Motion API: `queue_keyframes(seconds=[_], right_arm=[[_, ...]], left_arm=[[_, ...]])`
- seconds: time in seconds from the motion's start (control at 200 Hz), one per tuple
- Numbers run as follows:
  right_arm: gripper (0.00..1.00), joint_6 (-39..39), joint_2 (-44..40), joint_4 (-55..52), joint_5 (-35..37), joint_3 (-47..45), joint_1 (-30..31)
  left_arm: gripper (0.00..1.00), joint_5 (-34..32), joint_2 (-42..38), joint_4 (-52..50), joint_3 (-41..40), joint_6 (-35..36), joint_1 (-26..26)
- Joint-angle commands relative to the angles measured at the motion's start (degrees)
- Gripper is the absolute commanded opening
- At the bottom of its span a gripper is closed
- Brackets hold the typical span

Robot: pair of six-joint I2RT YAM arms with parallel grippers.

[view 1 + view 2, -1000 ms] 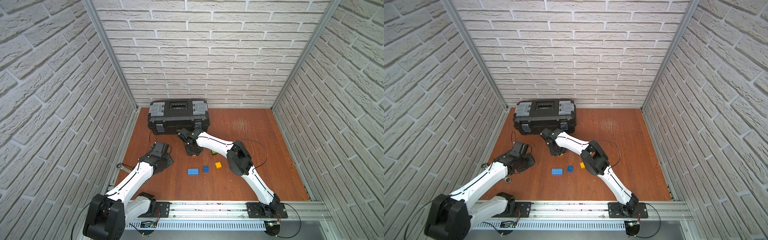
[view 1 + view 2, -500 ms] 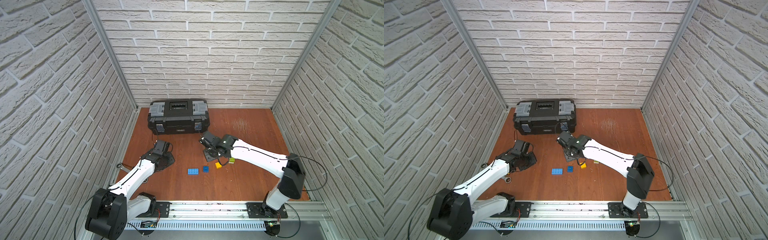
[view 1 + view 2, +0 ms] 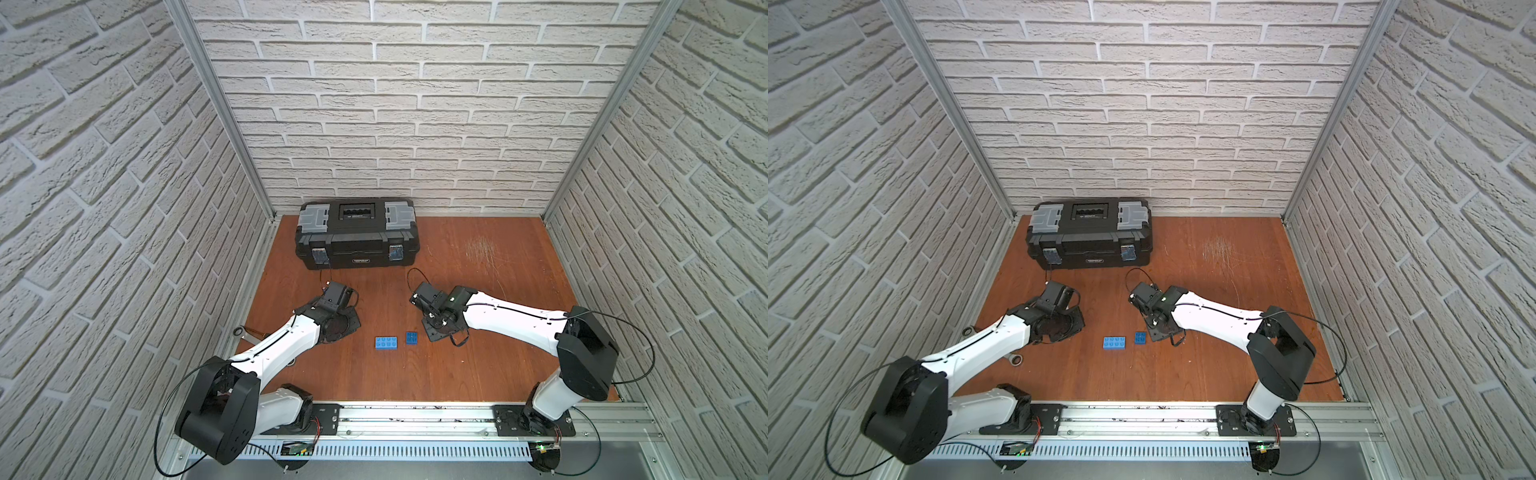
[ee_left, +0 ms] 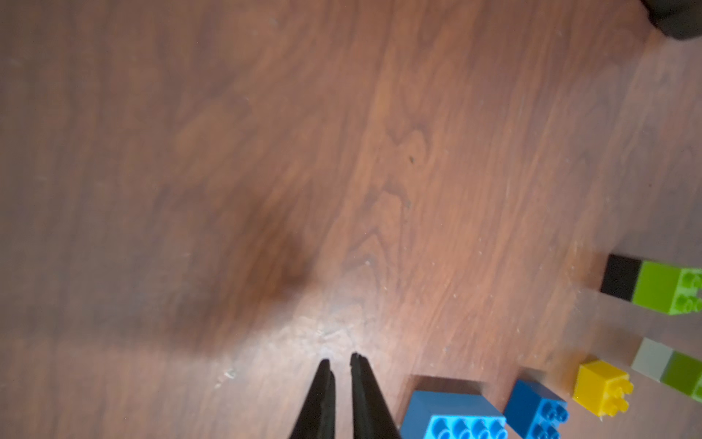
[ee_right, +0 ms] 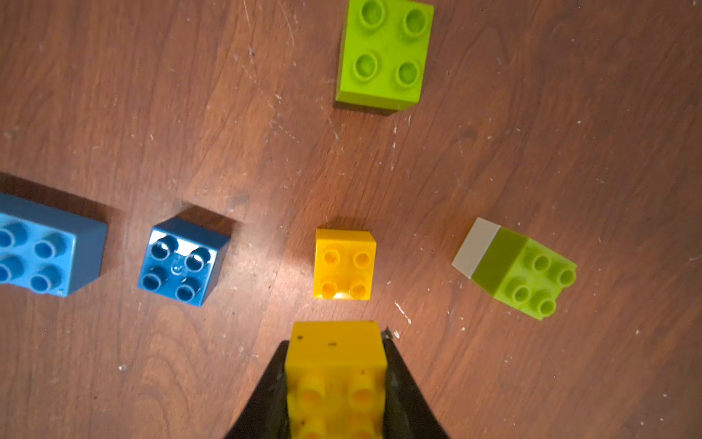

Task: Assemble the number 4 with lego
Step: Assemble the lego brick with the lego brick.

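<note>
with the right gripper [image 5: 336,384] clamped on a yellow studded plastic brick [image 5: 336,365], stacking onto the loose yellow brick [image 5: 345,264] seems next, needing stud alignment; the left gripper [image 4: 339,366] is nearly closed, empty.

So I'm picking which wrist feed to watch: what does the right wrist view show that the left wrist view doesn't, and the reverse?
Only the right wrist view: the right tool shut on a yellow brick.
Only the left wrist view: the left tool, nearly shut and empty, and the black brick under a green one.
Both: the long blue brick, small blue brick, loose yellow brick and white-green pair.
</note>
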Motion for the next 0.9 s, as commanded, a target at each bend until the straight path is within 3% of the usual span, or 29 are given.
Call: queue_keyframes(seconds=[0.0,0.37,0.895], right_arm=[[0.02,-1.44,1.1,2.32,-1.0,0.38,-1.44],[0.02,-2.28,3.49,3.73,-3.06,-0.39,-3.66],[0.02,-2.62,6.76,6.11,-2.15,-2.75,-3.96]], left_arm=[[0.14,4.6,0.56,5.36,-0.35,1.03,-1.73],[0.14,8.6,3.39,6.34,1.31,3.75,-2.86],[0.14,8.58,4.22,6.0,1.33,4.49,-2.94]])
